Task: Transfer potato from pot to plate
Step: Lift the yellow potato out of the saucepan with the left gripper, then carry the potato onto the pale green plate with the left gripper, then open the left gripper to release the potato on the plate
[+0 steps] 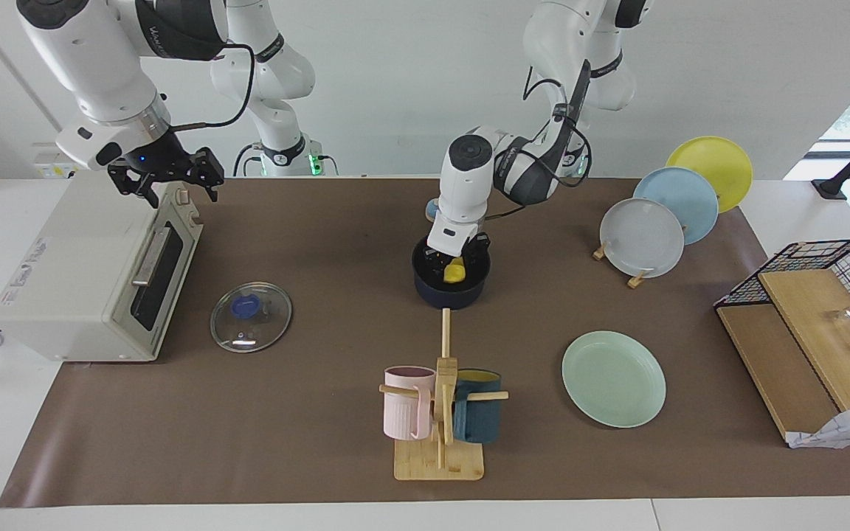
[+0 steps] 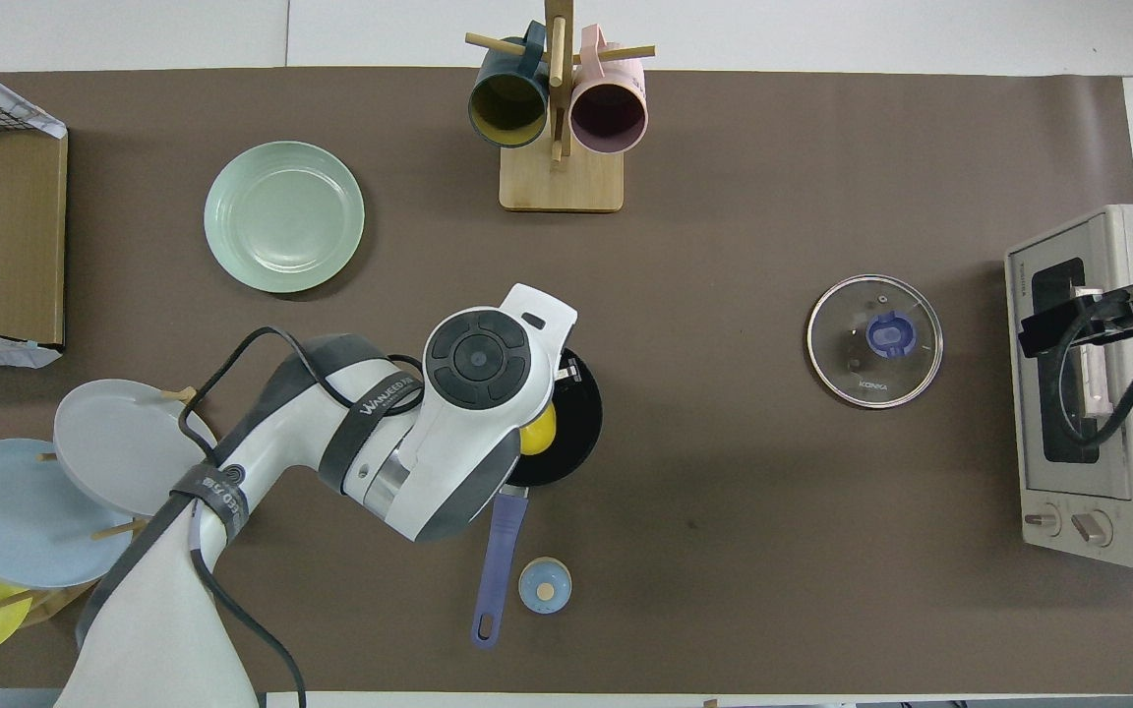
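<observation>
Left gripper [image 1: 455, 259] rising at the pot's rim, fingers clamped on the potato [image 1: 454, 273]. Plate [image 1: 614, 378] bare, well apart, toward the left arm's end. Right gripper [image 1: 168, 174] waiting above the toaster oven [image 1: 93, 269], fingers apart.

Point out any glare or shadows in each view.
Facing view: bright window glare at the upper corner past the plate rack; a glint on the glass lid. Overhead view: the left arm hides much of the pot; a soft shadow edges the plate.

lab | kitchen mock-up | toaster oven [image 1: 93, 273] | plate rack [image 1: 635, 276] | bare white wall [image 1: 395, 74]
</observation>
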